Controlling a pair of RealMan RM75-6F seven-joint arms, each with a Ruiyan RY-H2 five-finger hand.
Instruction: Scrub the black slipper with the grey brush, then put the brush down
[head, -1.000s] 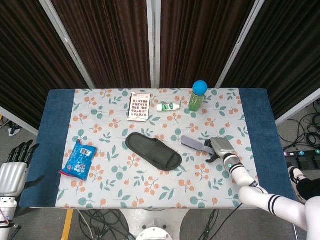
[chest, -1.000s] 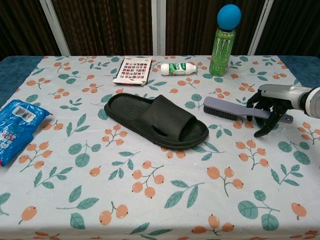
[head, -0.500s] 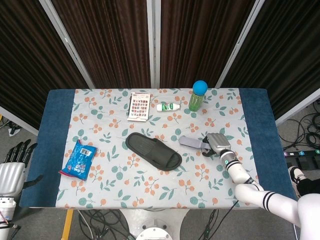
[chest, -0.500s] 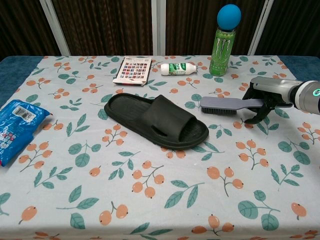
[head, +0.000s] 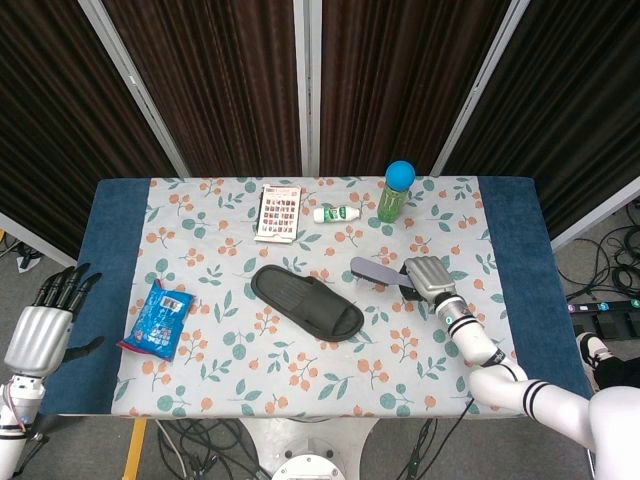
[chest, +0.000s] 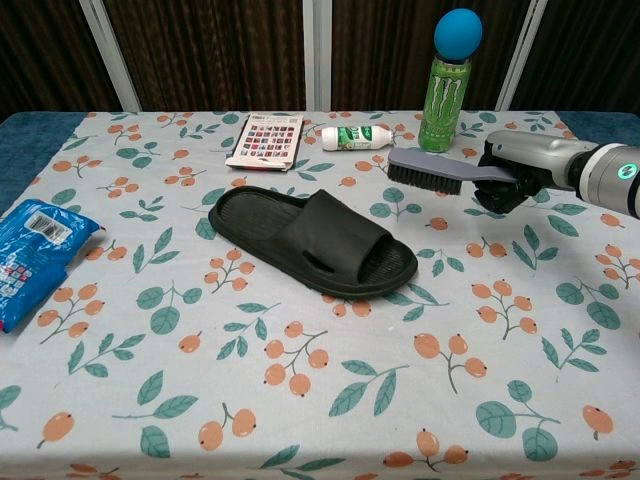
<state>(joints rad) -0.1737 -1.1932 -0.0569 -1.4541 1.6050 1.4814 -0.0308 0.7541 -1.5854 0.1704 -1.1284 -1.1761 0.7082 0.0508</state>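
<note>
Dark pleated curtains with pale upright rails close off the back of the scene, and in front of them stands a table (head: 510, 215) with blue edges under a white cloth printed with orange berries and green leaves. The black rubber slide slipper (head: 306, 301) (chest: 312, 239) lies flat near the middle of that cloth, toe end toward the robot's right. The right hand (head: 427, 277) (chest: 515, 172) sits to the right of the slipper and a little further back, its fingers wrapped around the handle of the grey plastic scrubbing brush (head: 377, 274) (chest: 430, 169); the brush head sticks out toward the slipper, bristles down, lifted clear of the cloth (its shadow falls beneath it) and apart from the slipper. Behind the slipper lie a printed colour card (head: 279, 212), a small white bottle with a green label (head: 337, 213) on its side, and an upright green can topped by a blue ball (head: 396, 192). Left of the slipper rests a blue snack packet (head: 160, 318). The left hand (head: 45, 325) hangs off the table's left edge, holding nothing, fingers straight and slightly spread.
</note>
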